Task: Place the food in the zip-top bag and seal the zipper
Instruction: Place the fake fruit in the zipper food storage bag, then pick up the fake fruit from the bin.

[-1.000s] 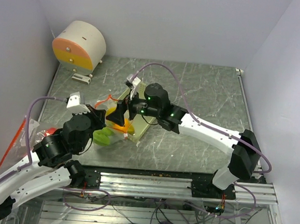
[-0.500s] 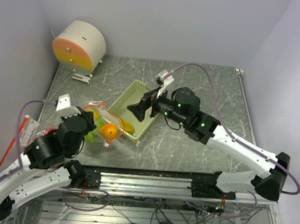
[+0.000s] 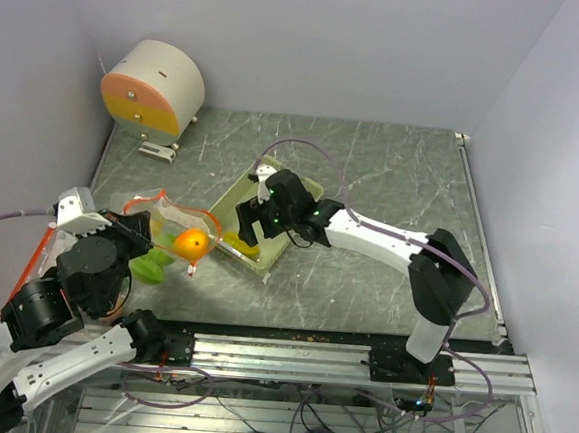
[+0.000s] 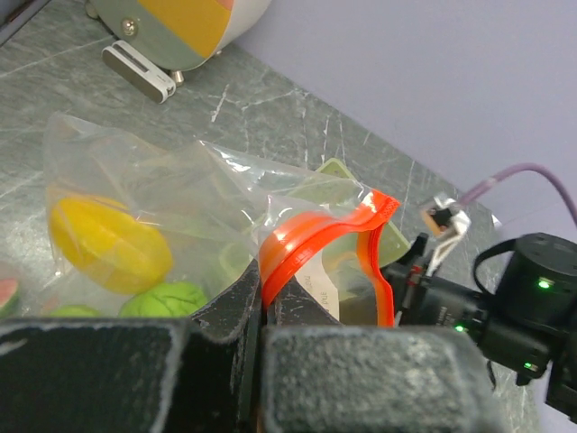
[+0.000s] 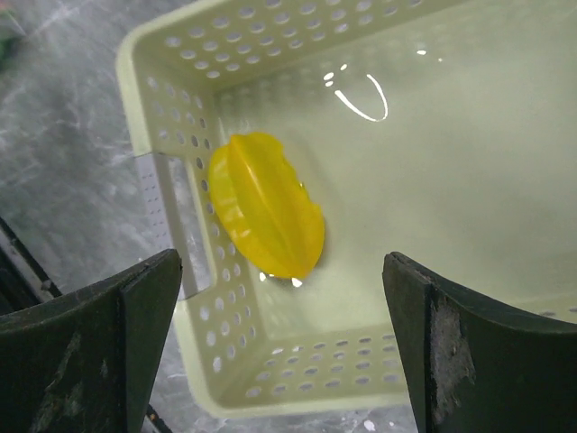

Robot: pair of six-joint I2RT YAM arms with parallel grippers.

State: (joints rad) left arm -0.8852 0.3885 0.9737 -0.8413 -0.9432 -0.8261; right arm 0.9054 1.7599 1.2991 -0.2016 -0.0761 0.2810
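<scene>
Right now the left pincer (image 4: pixel 261 307) is squeezed tight on the orange-red zipper edge (image 4: pixel 311 236) of the clear plastic bag (image 4: pixel 135 176). The bag holds an orange toy fruit (image 3: pixel 191 241) and green toy pieces (image 3: pixel 150 264). The right pincer (image 5: pixel 279 302) gapes wide above a yellow ridged toy fruit (image 5: pixel 266 206), which lies in the pale yellow-green holey tray (image 5: pixel 433 135) on the grey worktop (image 3: pixel 393 175).

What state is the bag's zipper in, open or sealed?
Open. The red zipper gapes in a loop, lips apart, one lip pinched by the left gripper.
</scene>
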